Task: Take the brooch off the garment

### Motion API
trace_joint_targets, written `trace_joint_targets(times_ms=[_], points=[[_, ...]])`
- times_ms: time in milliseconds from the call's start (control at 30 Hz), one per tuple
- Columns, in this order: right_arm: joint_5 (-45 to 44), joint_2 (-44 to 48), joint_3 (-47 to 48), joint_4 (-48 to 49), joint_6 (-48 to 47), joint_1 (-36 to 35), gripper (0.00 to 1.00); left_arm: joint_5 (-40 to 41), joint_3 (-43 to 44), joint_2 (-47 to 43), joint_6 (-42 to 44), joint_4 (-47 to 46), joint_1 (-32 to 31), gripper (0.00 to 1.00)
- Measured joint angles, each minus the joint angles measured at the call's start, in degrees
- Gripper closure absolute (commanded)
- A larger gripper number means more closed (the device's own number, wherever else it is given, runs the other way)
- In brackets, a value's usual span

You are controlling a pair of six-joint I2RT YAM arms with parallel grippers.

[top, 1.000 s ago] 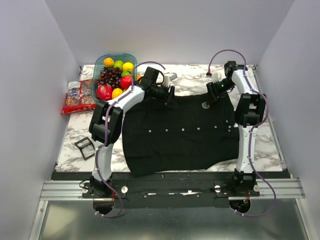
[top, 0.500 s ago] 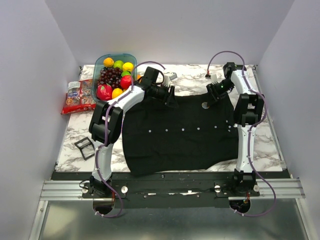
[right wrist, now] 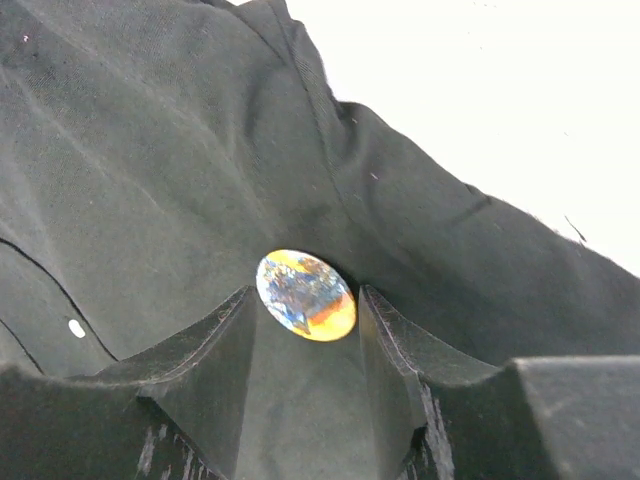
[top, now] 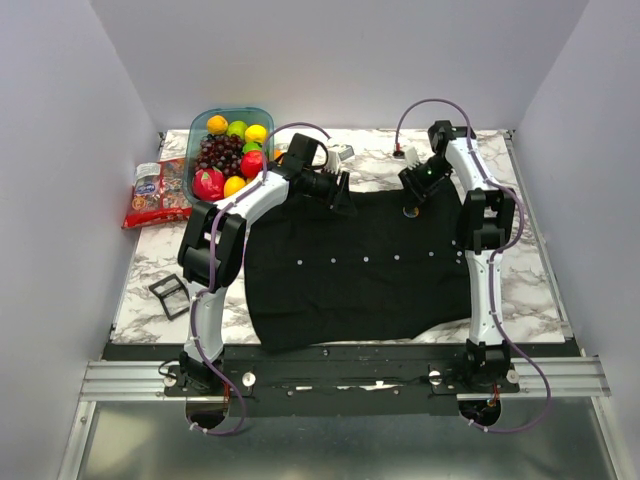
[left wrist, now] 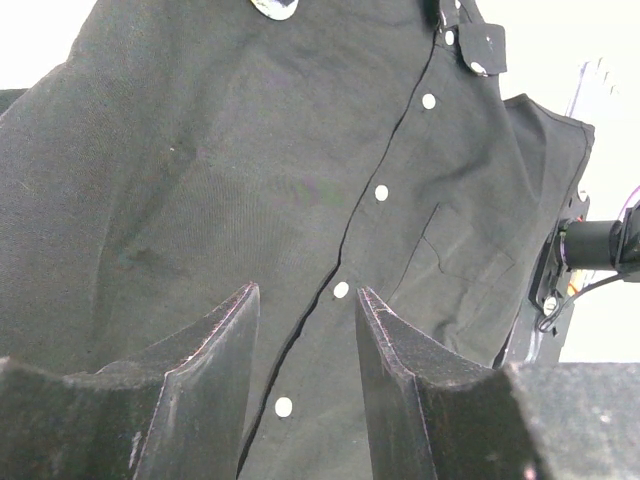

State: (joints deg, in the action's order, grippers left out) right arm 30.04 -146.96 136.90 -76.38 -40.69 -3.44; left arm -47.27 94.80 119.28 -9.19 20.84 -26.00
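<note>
On the marble counter in the top view, a black shirt lies spread out flat. The brooch is pinned near the shirt's far edge, and only a pale speck of it shows under the right pincer. The left pincer hovers above the same far edge, well apart from the right one. A tub of fruit stands off to the far left.

In the left wrist view the pincer's fingers stand apart, with nothing between them but the button row seen beyond. They seem to hover over the cloth rather than clamp it.

In the right wrist view the round brooch sits between the two fingertips, which stand apart close to its rim on either side. I cannot tell whether they are already squeezing it.

The likely trouble is the pin. If it stays caught in the cloth, a pull will lift the shirt along with it (the left pincer has no real hold to stop that). The flat disc could also slip out sideways, or the fingers could nip a fold of cloth together with the rim.
</note>
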Motion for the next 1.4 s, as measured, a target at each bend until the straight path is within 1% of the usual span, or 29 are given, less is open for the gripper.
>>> trace_joint_targets(times_ms=[233,267,300,400,533,600,667,733,833,1000,1167,1200,1300,1400], points=[[-1.9,-0.5,0.5,-0.1,-0.7,-0.7,0.48,0.0,0.0,0.0,-0.6,-0.1,0.0,0.48],[-2.2,-0.5,0.5,-0.1,-0.7,-0.8,0.48,0.0,0.0,0.0,-0.6,-0.1,0.0,0.48],[-2.3,-0.5,0.5,-0.1,-0.7,-0.8,0.44,0.0,0.0,0.0,-0.6,-0.1,0.0,0.48],[-3.0,-0.5,0.5,-0.2,0.3,-1.0,0.39,0.0,0.0,0.0,-0.7,-0.1,0.0,0.48],[-3.4,0.3,-1.0,0.1,1.2,-1.2,0.38,0.0,0.0,0.0,-1.0,-0.2,0.0,0.48],[-3.9,2.0,-4.1,0.7,1.0,-1.6,0.41,0.0,-0.1,0.0,-1.2,-0.2,0.0,0.48],[-5.1,3.7,-7.2,0.8,0.7,-2.1,0.42,0.0,-0.1,0.0,-1.5,-0.2,0.0,0.48],[-8.0,5.5,-10.6,0.9,0.7,-2.8,0.43,0.0,-0.1,0.0,-1.6,-0.3,0.0,0.48],[-13.0,7.6,-14.2,1.6,0.7,-4.8,0.49,0.0,-0.2,0.0,-1.7,-0.5,0.0,0.48],[-19.7,8.8,-16.3,2.6,0.8,-7.6,0.53,0.0,-1.0,-0.4,-1.7,-1.1,0.0,0.48],[-21.9,9.5,-16.7,3.2,1.3,-8.1,0.60,0.0,-2.5,-2.2,-1.1,-1.1,0.0,0.48],[-22.1,10.1,-17.4,3.6,1.4,-8.1,0.63,0.0,-2.9,-2.6,-0.9,-1.1,0.0,0.48],[-22.3,13.6,-20.5,5.8,2.4,-8.1,0.69,0.0,-4.5,-4.1,-0.7,-2.0,0.0,0.49],[-21.8,17.3,-22.4,7.1,4.4,-8.1,0.71,0.1,-5.7,-5.3,-0.8,-2.8,0.0,0.48]])
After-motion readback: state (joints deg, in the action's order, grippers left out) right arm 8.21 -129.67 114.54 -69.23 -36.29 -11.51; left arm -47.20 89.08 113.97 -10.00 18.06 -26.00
